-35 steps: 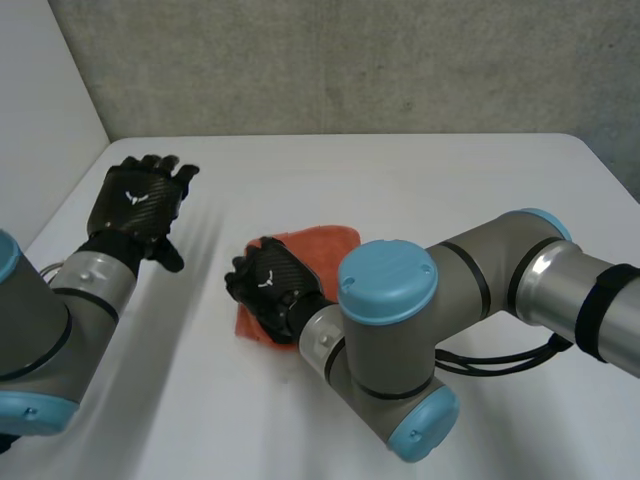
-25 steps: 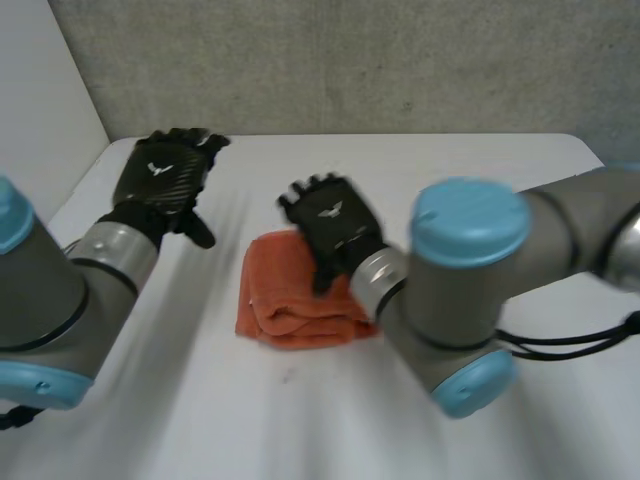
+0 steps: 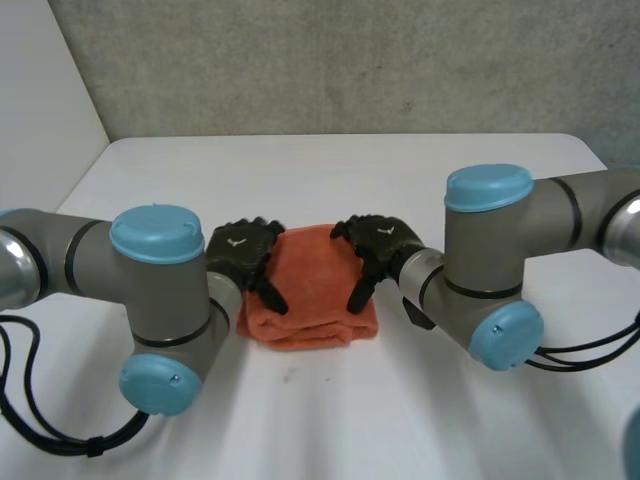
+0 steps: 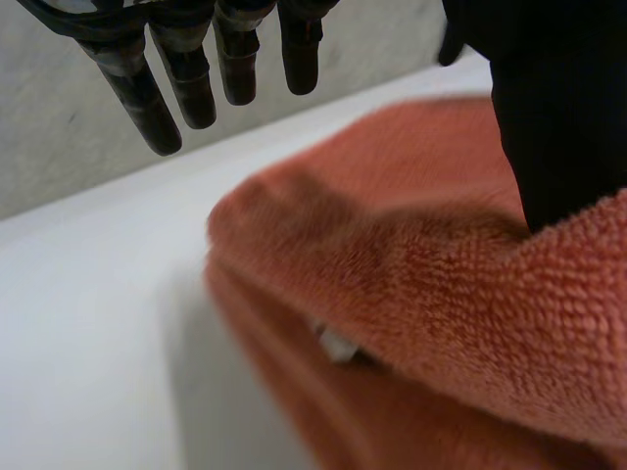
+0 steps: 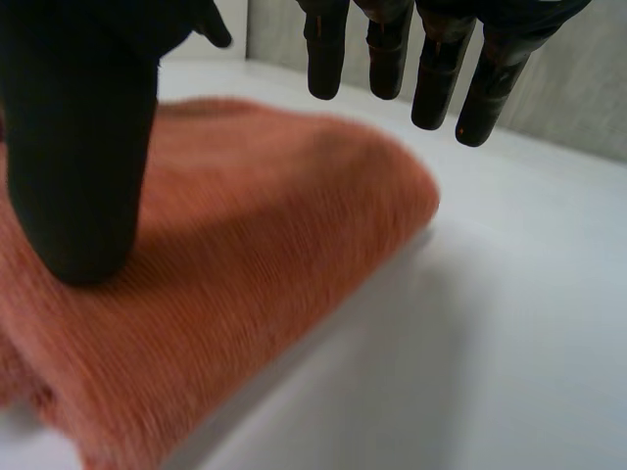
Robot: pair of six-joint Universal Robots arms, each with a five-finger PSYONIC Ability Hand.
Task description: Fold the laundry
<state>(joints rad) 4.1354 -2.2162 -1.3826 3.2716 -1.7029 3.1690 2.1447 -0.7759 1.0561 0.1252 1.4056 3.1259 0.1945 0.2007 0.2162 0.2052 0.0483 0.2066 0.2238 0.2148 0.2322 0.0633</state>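
The left robot hand (image 3: pixel 243 250) is wide: its fingers (image 4: pixel 137 98) are straight and clear of the cloth, and its thumb tip rests on the left side of the folded orange towel (image 3: pixel 315 290). The right robot hand (image 3: pixel 380 242) is also wide, with straight fingers (image 5: pixel 431 73) and its thumb tip resting on the towel's right side. The towel lies between the 2 robot hands on the white table (image 3: pixel 420 180).

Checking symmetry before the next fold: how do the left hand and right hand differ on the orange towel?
The left hand sits at the orange towel's left edge, the right hand at its right edge. Both hands lie mostly over bare table, mirroring each other. Both are open, thumbs resting on the towel.
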